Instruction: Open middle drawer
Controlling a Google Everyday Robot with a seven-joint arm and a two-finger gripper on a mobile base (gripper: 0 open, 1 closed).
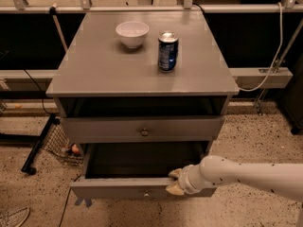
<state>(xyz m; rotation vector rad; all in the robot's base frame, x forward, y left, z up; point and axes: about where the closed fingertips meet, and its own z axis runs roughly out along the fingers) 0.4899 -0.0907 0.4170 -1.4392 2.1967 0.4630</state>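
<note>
The middle drawer (113, 188), grey wood with a low flat front and a deep dark box, stands pulled well out of the cabinet. At the right part of its front sits the tan-tipped gripper (174, 181) of the white speckled arm (246, 174). It is pinching the front's top edge, apparently with one finger inside the box and one on the outer face, just right of the small round metal knob (147, 193).

To finish well, I judge the pull should run straight outward and level. The off-centre hold could skew the drawer. Above are the taller grey drawer front (94, 128) and the grey counter (94, 74), which carries a white bowl (132, 33) and a blue can (167, 51).
</note>
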